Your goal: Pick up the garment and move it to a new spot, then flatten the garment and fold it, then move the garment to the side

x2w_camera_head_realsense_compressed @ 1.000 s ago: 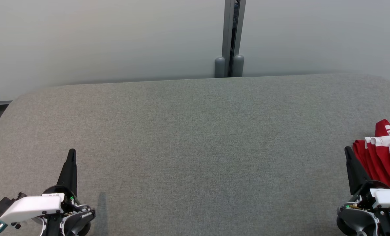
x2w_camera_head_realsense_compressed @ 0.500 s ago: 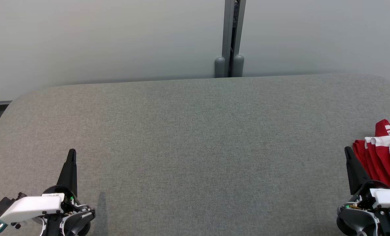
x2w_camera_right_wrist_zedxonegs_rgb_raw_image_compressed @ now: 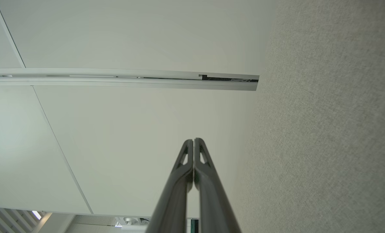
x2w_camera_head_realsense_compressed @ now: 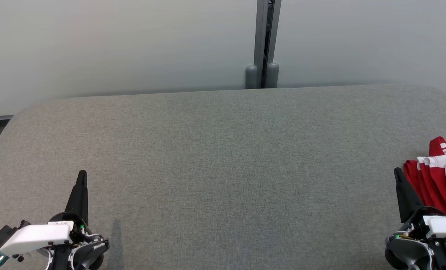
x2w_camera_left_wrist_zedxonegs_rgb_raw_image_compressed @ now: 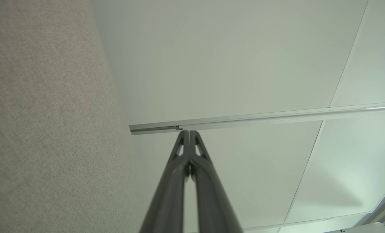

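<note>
A crumpled red garment (x2w_camera_head_realsense_compressed: 438,176) with white trim lies at the right edge of the grey fabric table (x2w_camera_head_realsense_compressed: 223,168), partly cut off by the frame. My right gripper (x2w_camera_head_realsense_compressed: 398,173) rests low at the right, just left of the garment, fingers pressed together and holding nothing. At the lower left my left gripper (x2w_camera_head_realsense_compressed: 82,176) is likewise shut and empty, far from the garment. In the left wrist view the left gripper (x2w_camera_left_wrist_zedxonegs_rgb_raw_image_compressed: 189,133) shows its tips touching; in the right wrist view the right gripper (x2w_camera_right_wrist_zedxonegs_rgb_raw_image_compressed: 193,141) shows the same.
A pale wall (x2w_camera_head_realsense_compressed: 114,45) with a grey vertical post (x2w_camera_head_realsense_compressed: 267,41) stands behind the table's far edge. The table's wide grey middle lies between the two grippers.
</note>
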Tool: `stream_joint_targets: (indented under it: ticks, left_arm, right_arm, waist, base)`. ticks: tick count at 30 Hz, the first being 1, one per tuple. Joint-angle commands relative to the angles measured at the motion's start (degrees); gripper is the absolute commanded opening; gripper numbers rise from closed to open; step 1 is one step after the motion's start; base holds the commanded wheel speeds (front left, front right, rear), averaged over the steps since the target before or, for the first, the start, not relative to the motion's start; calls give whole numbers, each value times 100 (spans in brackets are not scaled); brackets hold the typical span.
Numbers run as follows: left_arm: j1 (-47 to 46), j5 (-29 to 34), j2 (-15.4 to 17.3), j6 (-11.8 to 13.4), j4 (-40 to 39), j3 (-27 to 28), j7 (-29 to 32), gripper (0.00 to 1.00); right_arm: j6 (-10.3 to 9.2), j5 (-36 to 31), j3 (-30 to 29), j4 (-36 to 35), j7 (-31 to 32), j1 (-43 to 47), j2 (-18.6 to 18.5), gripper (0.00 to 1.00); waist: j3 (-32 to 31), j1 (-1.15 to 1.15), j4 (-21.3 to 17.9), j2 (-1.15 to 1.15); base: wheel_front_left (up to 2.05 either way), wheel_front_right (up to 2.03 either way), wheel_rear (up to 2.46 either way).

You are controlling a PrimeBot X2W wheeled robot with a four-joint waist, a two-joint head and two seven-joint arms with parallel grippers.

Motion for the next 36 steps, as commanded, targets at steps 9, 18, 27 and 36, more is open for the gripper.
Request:
stream_joint_targets:
  ticks: [9,18,27,36]
  left_arm:
    - [-81,-8,32,-24,-17,24,17,0]
    - [-81,-7,32,-24,-17,24,17,0]
    - [-81,-7,32,-25,-17,24,17,0]
    - [-81,-8,32,-25,-17,23,17,0]
  right_arm:
    - [0,14,-10,-18,20,47,-53,0]
    - [0,14,-10,-18,20,47,-53,0]
    - [0,14,-9,-18,20,47,-53,0]
    - [0,14,-9,-18,20,47,-53,0]
  waist:
    - [0,0,0,0]
    - [0,0,0,0]
    - [0,0,0,0]
    - [0,0,0,0]
  base:
    - [0,0,0]
    - [0,0,0]
    - [0,0,0]
    - [0,0,0]
